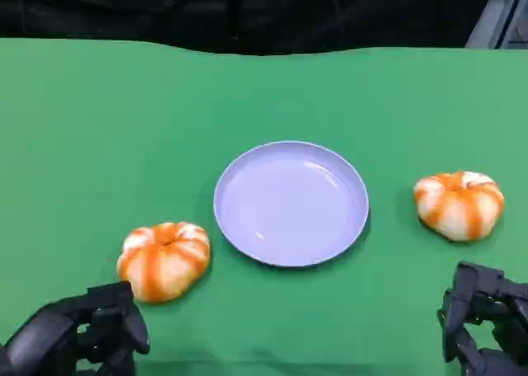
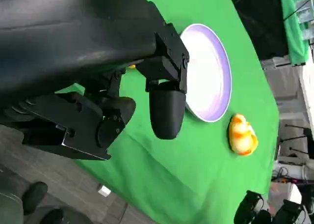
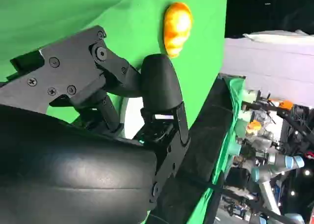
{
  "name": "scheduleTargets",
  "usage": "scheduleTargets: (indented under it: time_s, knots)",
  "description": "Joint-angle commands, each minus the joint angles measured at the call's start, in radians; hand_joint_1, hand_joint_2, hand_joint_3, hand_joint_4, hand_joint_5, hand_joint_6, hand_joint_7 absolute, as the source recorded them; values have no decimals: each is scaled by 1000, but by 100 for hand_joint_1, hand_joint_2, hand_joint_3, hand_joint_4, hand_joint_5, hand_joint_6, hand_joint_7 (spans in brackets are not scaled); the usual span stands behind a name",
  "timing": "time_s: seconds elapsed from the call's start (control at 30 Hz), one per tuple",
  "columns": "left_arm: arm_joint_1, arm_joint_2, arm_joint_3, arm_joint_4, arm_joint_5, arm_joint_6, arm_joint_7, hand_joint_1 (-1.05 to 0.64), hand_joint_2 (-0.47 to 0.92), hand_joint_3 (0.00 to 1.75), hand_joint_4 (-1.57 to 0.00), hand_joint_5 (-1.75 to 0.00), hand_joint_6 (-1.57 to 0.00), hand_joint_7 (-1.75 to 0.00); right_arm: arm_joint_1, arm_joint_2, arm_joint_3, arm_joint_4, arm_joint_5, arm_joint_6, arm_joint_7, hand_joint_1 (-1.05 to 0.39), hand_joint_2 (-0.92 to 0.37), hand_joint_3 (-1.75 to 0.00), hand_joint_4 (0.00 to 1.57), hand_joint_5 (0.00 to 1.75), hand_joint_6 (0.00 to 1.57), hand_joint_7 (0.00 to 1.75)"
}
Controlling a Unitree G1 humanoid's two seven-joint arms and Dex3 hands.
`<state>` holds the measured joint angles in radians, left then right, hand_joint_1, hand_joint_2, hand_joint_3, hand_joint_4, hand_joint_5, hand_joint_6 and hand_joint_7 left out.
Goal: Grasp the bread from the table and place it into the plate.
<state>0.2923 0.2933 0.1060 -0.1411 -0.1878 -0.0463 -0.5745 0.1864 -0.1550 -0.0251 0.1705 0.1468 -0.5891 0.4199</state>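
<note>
In the head view, a green desk carries a pale plate in the middle. There are two breads. The left bread lies near and left of the plate, close to its rim but apart from it. The right bread lies well to the right of the plate. The left hand is at the near left, just in front of the left bread and not touching it. Its fingers look curled and hold nothing. The right hand is at the near right, nearer than the right bread, and it is also empty. Its fingers are nearly closed.

In the left wrist view, the left hand holds nothing, and the plate and the right bread are seen beyond it.

In the right wrist view, the right hand holds nothing, with one bread ahead of it on the desk.

The risks, as a judgement: the bread is round and looks soft, so a grasp from one side may push it away or into the plate. A strong grip may squash it.
</note>
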Motion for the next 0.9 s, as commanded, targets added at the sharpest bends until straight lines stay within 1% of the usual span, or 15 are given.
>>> scheduleTargets:
  time_s: [0.03,0.2,0.47,0.5,0.57,0.6,0.63,0.67,0.7,0.73,0.77,0.8,0.83,0.87,0.9]
  knots:
    - [3,21,0,-8,4,0,10,14,76,98,-63,-175,-62,-152,5,-16,-3,-16,15,18,6,-14,-65,-105,83,175,71,163]
    - [1,21,-1,-1,5,-2,11,13,77,97,-63,-175,-62,-152,-1,-14,-6,-4,4,-1,3,-15,-64,-105,83,175,71,163]
    - [2,23,-3,-7,9,3,14,13,77,95,-62,-175,-61,-151,1,-15,-7,-5,-13,-6,-7,-15,-65,-105,83,175,71,163]
    - [1,24,-3,-7,8,5,12,12,76,94,-61,-174,-61,-149,1,-15,-6,-6,-10,-4,-6,-15,-65,-105,83,175,71,163]
    - [0,26,-3,-7,3,12,10,10,76,88,-57,-171,-61,-137,1,-14,-5,-8,-2,-1,-1,-15,-65,-105,83,175,71,163]
    - [0,26,-3,-7,2,14,9,6,79,75,-57,-156,-63,-117,2,-14,-4,-8,0,-1,0,-15,-65,-104,83,175,71,163]
    - [-1,32,-5,-5,10,-3,4,4,81,69,-58,-150,-64,-108,1,-14,-4,-8,-1,-1,0,-15,-65,-104,83,175,71,163]
    - [-1,38,-7,-5,17,-16,-1,-5,87,55,-55,-124,-62,-86,2,-15,-4,-8,-1,0,1,-15,-66,-104,83,175,71,163]
    - [0,44,-10,-6,22,-25,-4,-17,90,46,-54,-90,-62,-55,2,-15,-4,-9,-1,1,1,-15,-66,-104,83,175,71,163]
    - [0,47,-11,-6,24,-30,-6,-21,91,43,-54,-77,-63,-43,2,-15,-4,-9,0,2,1,-15,-66,-104,83,175,71,163]
    - [-1,60,-18,-11,36,-41,-10,-23,92,41,-54,-70,-63,-36,1,-15,-5,-7,-2,-1,0,-15,-66,-104,82,175,71,163]
    - [-2,74,-25,-18,49,-49,-16,-43,92,43,-28,-42,-41,-17,0,-15,-5,-6,-4,-2,-1,-15,-66,-104,83,175,71,163]
    - [-2,84,-31,-23,59,-55,-20,-52,92,45,-14,-27,-29,-9,0,-15,-5,-6,-4,-3,-1,-15,-66,-104,83,175,71,163]
    - [-2,89,-35,-23,68,-72,-18,-57,92,46,-7,-19,-22,-5,1,-17,-4,-9,-1,4,2,-15,-66,-104,83,175,71,163]
    - [0,86,-38,-21,78,-94,-8,-64,92,47,-3,-8,-11,-2,1,-18,-4,-11,0,7,3,-15,-65,-104,83,175,71,163]
